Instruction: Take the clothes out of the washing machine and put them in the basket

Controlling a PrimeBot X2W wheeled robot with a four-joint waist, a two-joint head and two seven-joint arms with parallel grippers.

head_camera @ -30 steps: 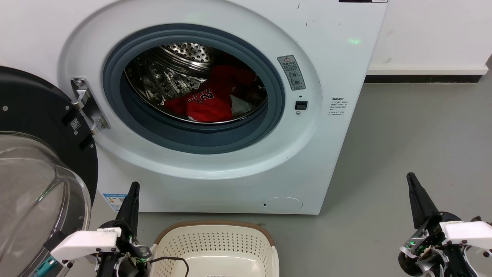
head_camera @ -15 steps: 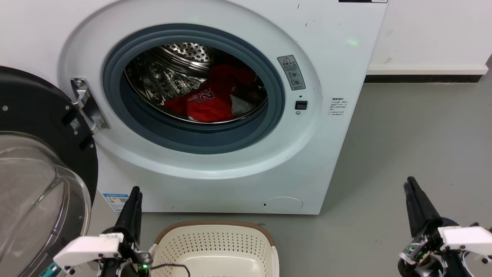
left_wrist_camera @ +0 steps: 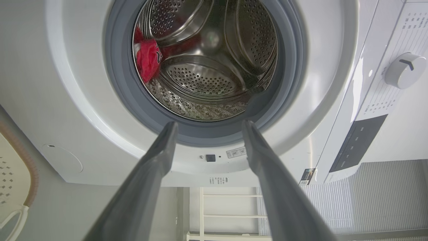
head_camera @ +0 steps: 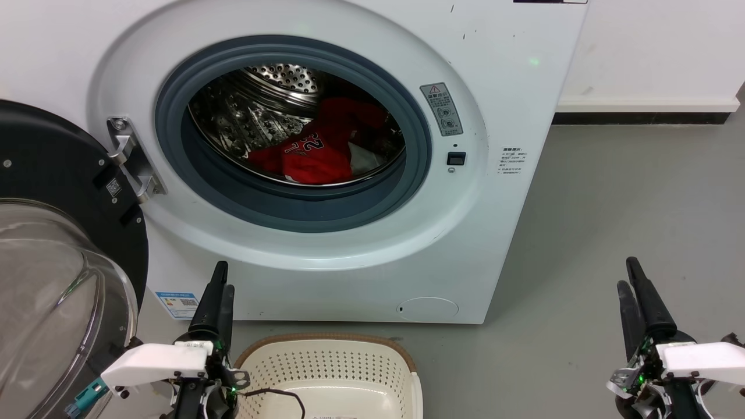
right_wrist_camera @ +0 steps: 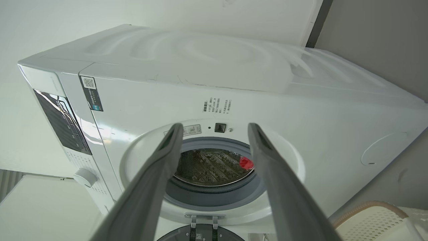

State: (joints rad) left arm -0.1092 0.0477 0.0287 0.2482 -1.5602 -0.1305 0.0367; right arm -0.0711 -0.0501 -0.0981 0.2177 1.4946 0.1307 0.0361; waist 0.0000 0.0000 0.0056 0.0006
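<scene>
Red jersey (head_camera: 317, 154) lies heaped inside the washing machine (head_camera: 465, 250), up and ahead of both grippers; left gripper (head_camera: 223, 276), fingers parted and empty, is nearer than right gripper (head_camera: 627, 272), likewise parted and empty.

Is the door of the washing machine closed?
No, the door stands swung open at the left of the washing machine, and the red jersey shows in the drum.

The clothes (head_camera: 317, 154) lie in the washing machine (head_camera: 512, 87) straight ahead, its door (head_camera: 52, 163) standing open to my left. The basket (head_camera: 326, 344) sits on the floor (head_camera: 611, 192) before it, my left fingers (head_camera: 221, 285) just left of it, my right fingers (head_camera: 628, 294) well apart to the right.
</scene>
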